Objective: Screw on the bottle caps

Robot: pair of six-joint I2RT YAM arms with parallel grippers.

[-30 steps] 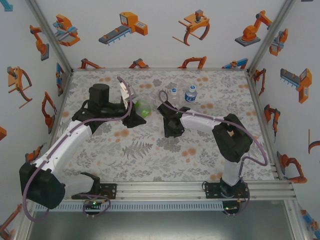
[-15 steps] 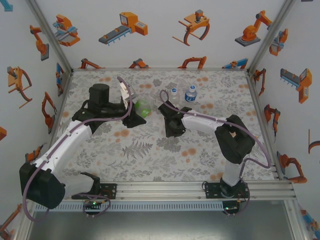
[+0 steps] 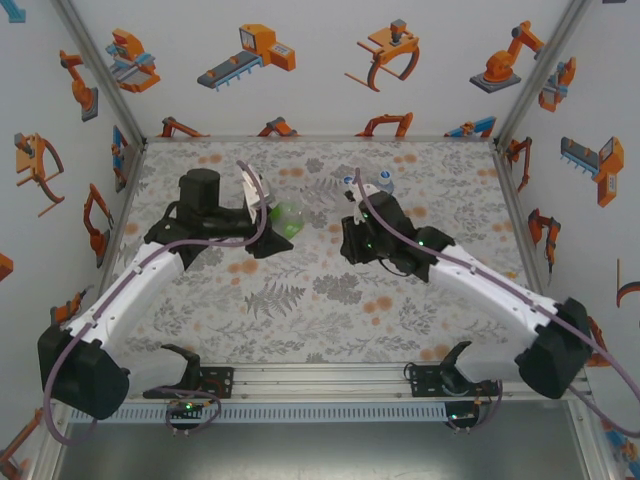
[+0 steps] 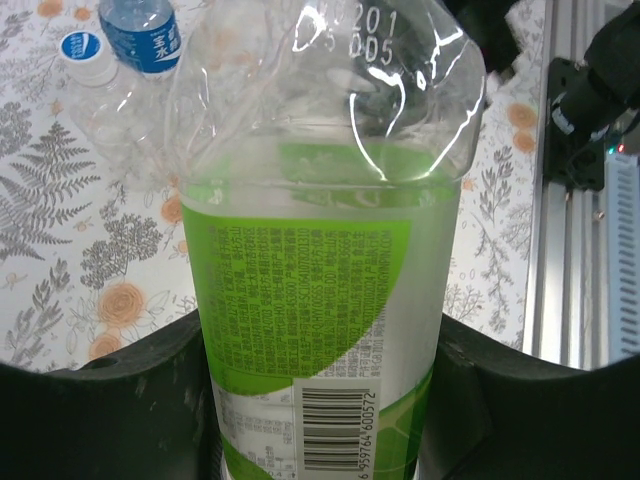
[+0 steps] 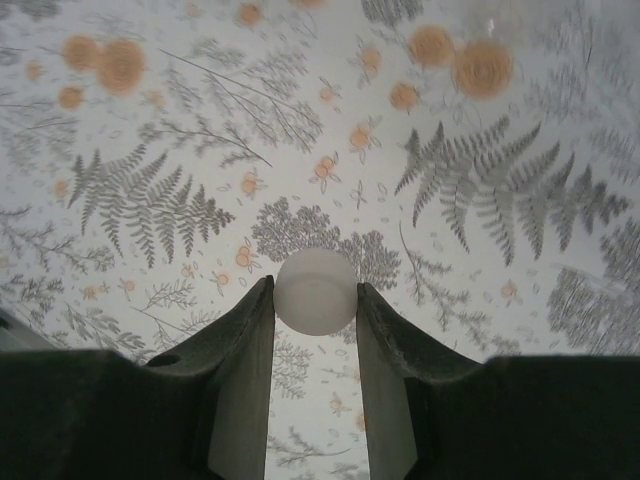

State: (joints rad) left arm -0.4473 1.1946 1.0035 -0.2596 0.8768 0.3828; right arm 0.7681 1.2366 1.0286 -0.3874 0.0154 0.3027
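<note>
My left gripper [image 3: 272, 230] is shut on the green-labelled bottle [image 3: 290, 213] at the middle left of the table. In the left wrist view the green bottle [image 4: 320, 300] is clamped between both jaws of that gripper [image 4: 320, 410], its crumpled clear upper part pointing away. My right gripper [image 3: 349, 244] hangs just right of it, above the mat. It is shut on a small white bottle cap [image 5: 315, 291], pinched between the fingertips of the gripper [image 5: 315, 300]. Behind stand the blue-label bottle [image 4: 143, 33] and a clear bottle [image 4: 110, 105] with a white cap [image 4: 84, 50].
The right arm [image 3: 470, 275] stretches across the right half of the table and partly hides the two rear bottles [image 3: 384, 183]. The floral mat [image 3: 300, 310] lies bare in front of both grippers. An aluminium rail [image 3: 330, 378] runs along the near edge.
The right arm has swung its elbow far out to the right and carried the gripper, with the cap, slightly back and right. The left arm with the green bottle has barely moved.
</note>
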